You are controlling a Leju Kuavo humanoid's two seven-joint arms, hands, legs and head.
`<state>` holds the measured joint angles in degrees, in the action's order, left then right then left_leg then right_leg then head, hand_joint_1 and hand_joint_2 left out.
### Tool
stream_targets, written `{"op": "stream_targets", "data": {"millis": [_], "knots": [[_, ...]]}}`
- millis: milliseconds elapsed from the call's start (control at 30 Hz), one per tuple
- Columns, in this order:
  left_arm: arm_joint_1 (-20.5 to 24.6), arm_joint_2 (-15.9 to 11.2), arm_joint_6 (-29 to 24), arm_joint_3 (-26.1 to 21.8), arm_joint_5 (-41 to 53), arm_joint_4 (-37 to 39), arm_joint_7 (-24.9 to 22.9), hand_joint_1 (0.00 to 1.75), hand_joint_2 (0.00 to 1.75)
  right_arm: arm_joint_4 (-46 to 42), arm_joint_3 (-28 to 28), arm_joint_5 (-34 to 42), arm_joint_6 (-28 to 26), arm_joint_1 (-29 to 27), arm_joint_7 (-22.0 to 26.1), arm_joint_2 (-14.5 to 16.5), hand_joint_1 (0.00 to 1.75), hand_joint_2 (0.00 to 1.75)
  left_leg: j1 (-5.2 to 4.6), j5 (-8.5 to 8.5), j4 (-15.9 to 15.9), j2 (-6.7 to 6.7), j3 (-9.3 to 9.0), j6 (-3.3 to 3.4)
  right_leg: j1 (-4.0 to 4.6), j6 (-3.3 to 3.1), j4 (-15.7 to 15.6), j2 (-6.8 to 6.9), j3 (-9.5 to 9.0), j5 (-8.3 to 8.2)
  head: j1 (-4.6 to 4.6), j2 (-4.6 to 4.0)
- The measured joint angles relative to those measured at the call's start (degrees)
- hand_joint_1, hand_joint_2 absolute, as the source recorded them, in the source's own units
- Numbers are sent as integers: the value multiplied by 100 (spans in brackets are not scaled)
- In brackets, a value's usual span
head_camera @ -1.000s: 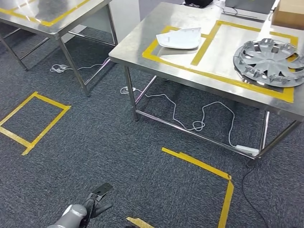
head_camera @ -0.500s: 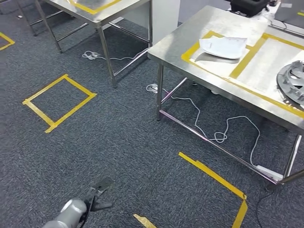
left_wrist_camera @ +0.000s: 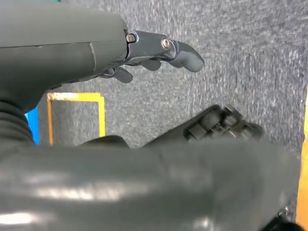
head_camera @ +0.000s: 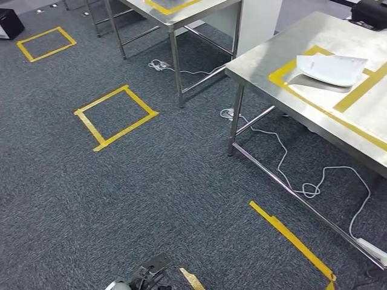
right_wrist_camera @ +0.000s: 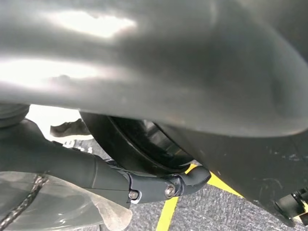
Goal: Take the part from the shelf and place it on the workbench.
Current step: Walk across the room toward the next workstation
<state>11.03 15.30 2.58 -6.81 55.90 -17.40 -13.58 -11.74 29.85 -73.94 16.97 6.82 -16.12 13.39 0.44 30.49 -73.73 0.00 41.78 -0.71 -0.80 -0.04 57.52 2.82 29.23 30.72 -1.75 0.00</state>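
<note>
Dark grey carpet (head_camera: 182, 181) across the whole floor, marked with a yellow tape square (head_camera: 116, 116) left of centre and a smaller one (head_camera: 45, 42) at upper left. Beside that, at the frame's edge, a black box (head_camera: 9, 23). Steel workbench (head_camera: 274, 57) at upper right, with a white part (head_camera: 332, 68) lying flat on top inside a yellow tape outline (head_camera: 310, 103). Second steel table (head_camera: 196, 12) at top centre, well apart from the first. Loose white cable (head_camera: 292, 163) coiled on the carpet under the workbench. Yellow tape strip (head_camera: 292, 238) running towards lower right. Left hand (head_camera: 146, 279) low at the bottom edge, over carpet, fingers (left_wrist_camera: 181, 48) stretched out and apart from the thumb, holding nothing. Right hand (right_wrist_camera: 109, 173) seen close up; cannot tell whether holding anything
</note>
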Motion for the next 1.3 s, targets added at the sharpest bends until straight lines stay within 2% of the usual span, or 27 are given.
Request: {"op": "stream_targets", "data": {"millis": [33, 67, 133, 167, 233, 300, 367, 400, 433, 467, 500, 533, 600, 667, 733, 800, 867, 933, 967, 1000, 1033, 1100, 1167, 1200, 1233, 1267, 1300], "knots": [[8, 2, -1, 41, -28, 0, 7, 0, 0, -1, 6, -8, 11, -1, -12, -1, 0, 0, -6, -202, 363, 61, -193, 24, 5, 7, 0, 66, -23, 16, 1, 0], [21, 6, -2, 83, -54, 0, 13, 0, 0, -1, 9, -22, 20, -4, -28, -1, 0, 0, -34, -348, 751, 195, -403, 56, 17, 24, -1, 127, -42, 37, 2, 0], [53, 28, -1, 157, -133, 0, 22, 0, 0, -2, 11, -71, 25, -11, -53, -2, 0, 0, -95, -453, 1301, 417, -667, 130, 56, 78, 2, 237, -57, 77, 2, 0], [65, 38, -1, 181, -182, 0, 30, 0, 0, -3, 11, -96, 21, -15, -55, -3, 0, 0, -120, -416, 1377, 456, -691, 156, 73, 106, -4, 294, -60, 90, 4, 0], [68, 49, -22, 207, -268, 0, 57, 0, 0, -10, 13, -129, 11, -22, -35, -7, 0, 0, -106, -419, 1429, 337, -680, 208, 85, 159, -21, 380, -78, 119, 10, 0], [72, 64, -74, 230, -306, 0, 91, 0, 0, -17, 14, -137, 2, -25, 14, -17, 0, 0, -71, -445, 1474, 200, -690, 271, 72, 209, 159, 164, -7, 273, 31, 0], [85, 78, -107, 271, -314, 0, 112, 0, 0, -20, 14, -128, -3, -6, 52, -25, 0, 0, -56, -453, 1489, 75, -693, 318, 63, 239, 813, -153, 295, 604, 59, 0], [89, 79, -110, 290, -320, 0, 121, 0, 0, -20, 14, -120, -2, 12, 54, -25, 0, 0, -59, -450, 1488, 9, -693, 331, 66, 248, 1217, -215, 490, 759, 64, 0], [89, 80, -112, 303, -333, 0, 134, 0, 0, -20, 15, -108, 1, 30, 52, -25, 0, 0, -63, -448, 1487, -62, -697, 335, 69, 254, 1516, -235, 645, 832, 64, 0], [89, 81, -114, 313, -347, 0, 150, 0, 0, -20, 17, -97, 4, 45, 45, -25, 0, 0, -65, -447, 1485, -140, -702, 336, 70, 256, 1627, -243, 716, 793, 63, 0], [90, 84, -116, 326, -362, 0, 167, 0, 0, -20, 19, -89, 10, 50, 32, -25, 0, 0, -63, -446, 1481, -227, -711, 335, 63, 258, 1508, -256, 685, 637, 63, 0], [93, 89, -119, 341, -374, 0, 179, 0, 0, -20, 22, -84, 14, 46, 19, -25, 0, 0, -59, -444, 1474, -320, -722, 330, 47, 260, 1183, -301, 564, 392, 64, 0], [100, 99, -138, 378, -396, 0, 184, 0, 0, -19, 28, -81, 16, 30, 10, -24, 0, 0, -57, -440, 1440, -488, -711, 292, -9, 274, 465, -570, 282, 45, 68, 0], [108, 98, -173, 419, -455, 1, 162, 0, 0, -16, 33, -84, 13, 24, 20, -22, 0, 0, -59, -464, 1410, -618, -650, 225, -36, 249, 143, -764, 131, 23, 72, 0], [108, 81, -196, 445, -560, 3, 120, 0, 0, -15, 34, -110, 14, 26, 32, -20, 0, 0, -51, -498, 1408, -707, -598, 156, -30, 179, 92, -677, 81, 39, 74, 0], [130, 62, -189, 447, -674, 4, 36, 0, 0, -15, 35, -174, 27, 21, 38, -18, 0, 0, -68, -409, 1265, -504, -526, 97, -36, 105, 66, -525, 49, 23, 46, 0], [219, 41, -92, 446, -768, 5, -77, 0, 0, -16, 36, -241, 44, 7, 34, -22, 0, 0, -78, -126, 709, -173, -264, 52, -27, 46, 57, -341, 22, 30, 13, 0], [340, 17, 45, 445, -827, 7, -154, 0, 0, -16, 36, -274, 54, -2, 28, -28, 0, 0, -58, 129, -2, -54, 83, 28, -5, 15, 59, -147, 10, 53, 8, 0], [387, 4, 87, 444, -841, 7, -175, 0, 0, -16, 36, -283, 57, -2, 26, -31, 0, 0, -51, 132, -169, -34, 162, 29, 4, 7, 59, -60, -1, 66, 8, 0], [419, -12, 106, 443, -850, 7, -186, 0, 0, -16, 36, -290, 60, -3, 25, -32, 0, 0, -48, 25, -111, -21, 131, 39, 12, 5, 59, 16, -20, 83, 8, 0], [441, -27, 113, 441, -853, 7, -194, 0, 0, -16, 36, -296, 63, -4, 25, -32, 0, 0, -54, -166, 163, 10, -7, 63, 18, 9, 59, 84, -50, 105, 7, 0], [473, -44, 113, 439, -854, 7, -196, 0, 0, -16, 36, -301, 72, -16, 25, -32, 0, 0, -119, -470, 900, 241, -383, 146, 39, 34, 55, 210, -99, 161, 8, 0], [525, -46, 114, 438, -847, 7, -203, 0, 0, -16, 36, -291, 69, -32, 29, -34, 0, 0, -193, -499, 1301, 448, -573, 224, 74, 72, 45, 342, -114, 207, 16, 0], [554, -55, 116, 438, -841, 8, -223, 0, 0, -17, 36, -273, 52, -39, 33, -35, 0, 0, -213, -470, 1338, 449, -578, 246, 91, 90, 29, 413, -126, 217, 20, 0], [589, -75, 122, 438, -839, 10, -263, 0, 0, -17, 36, -246, 19, -44, 33, -36, 0, 0, -204, -467, 1377, 373, -578, 267, 101, 108, 11, 486, -158, 225, 27, 0], [630, -106, 133, 438, -846, 15, -321, 0, 0, -17, 36, -215, -29, -52, 31, -38, 0, 0, -187, -480, 1404, 296, -582, 286, 102, 128, 9, 473, -178, 253, 37, 0], [693, -147, 154, 437, -869, 22, -380, 0, 0, -17, 37, -182, -85, -60, 28, -39, 0, 0, -164, -497, 1435, 218, -589, 311, 95, 148, 84, 348, -146, 316, 45, 0]]}}
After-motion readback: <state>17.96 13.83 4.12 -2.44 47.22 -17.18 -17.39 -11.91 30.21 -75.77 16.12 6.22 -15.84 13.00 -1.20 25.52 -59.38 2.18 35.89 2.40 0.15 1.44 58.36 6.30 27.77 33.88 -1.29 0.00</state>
